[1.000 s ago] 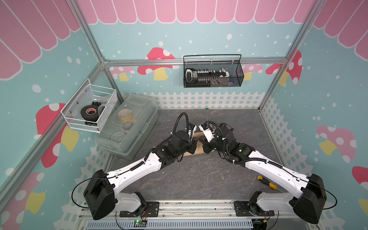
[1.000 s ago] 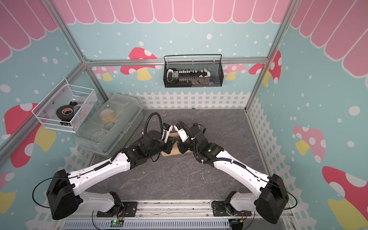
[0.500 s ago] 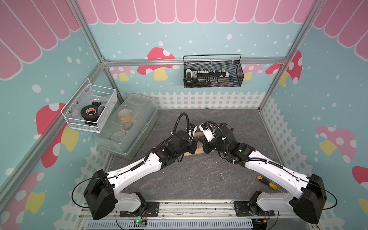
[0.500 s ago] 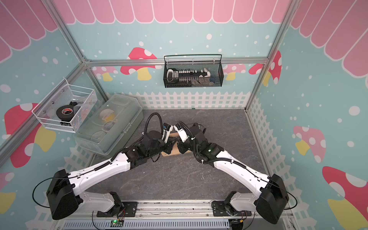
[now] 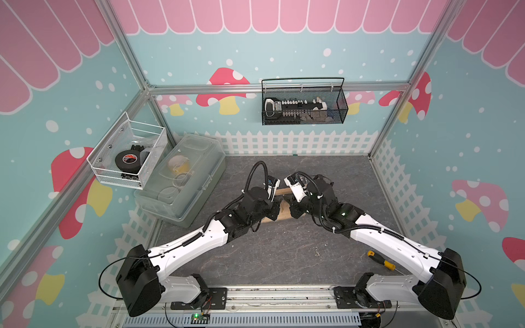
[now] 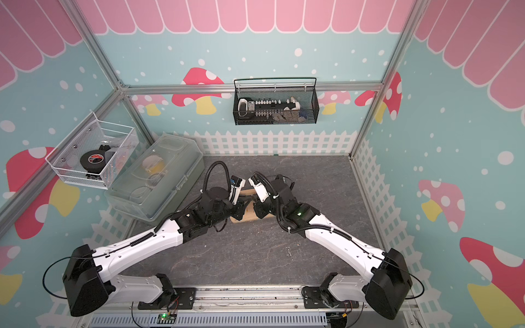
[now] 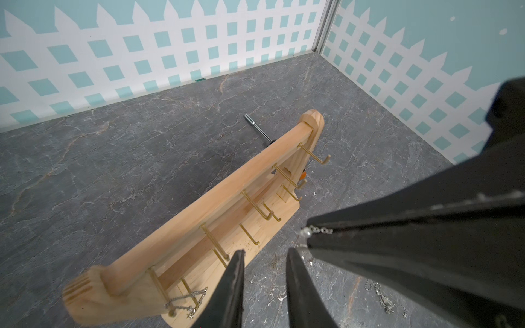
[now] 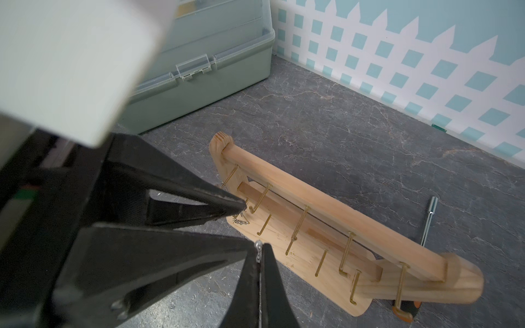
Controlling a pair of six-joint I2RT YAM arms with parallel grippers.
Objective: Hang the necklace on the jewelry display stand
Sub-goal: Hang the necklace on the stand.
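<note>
The jewelry display stand (image 7: pixel 227 187) is a light-wood rack with gold pegs, standing mid-floor between both arms (image 5: pixel 284 211). The necklace is a thin silver chain. One stretch is draped over the end pegs (image 7: pixel 184 298), and more lies on the floor (image 7: pixel 383 298). My right gripper (image 8: pixel 259 245) is shut on the chain near a small bead (image 7: pixel 305 233), held up well above the floor. My left gripper (image 7: pixel 265 251) stands open beside the draped end pegs, with only floor between its fingers. In the right wrist view the left gripper (image 8: pixel 231 213) has its tips next to the chain (image 8: pixel 240 222).
A clear lidded plastic box (image 5: pixel 184 179) sits at the left of the floor. A metal socket driver (image 7: pixel 257 129) lies behind the stand. A yellow-handled screwdriver (image 5: pixel 380 261) lies at the front right. Wire baskets (image 5: pixel 304 105) hang on the walls.
</note>
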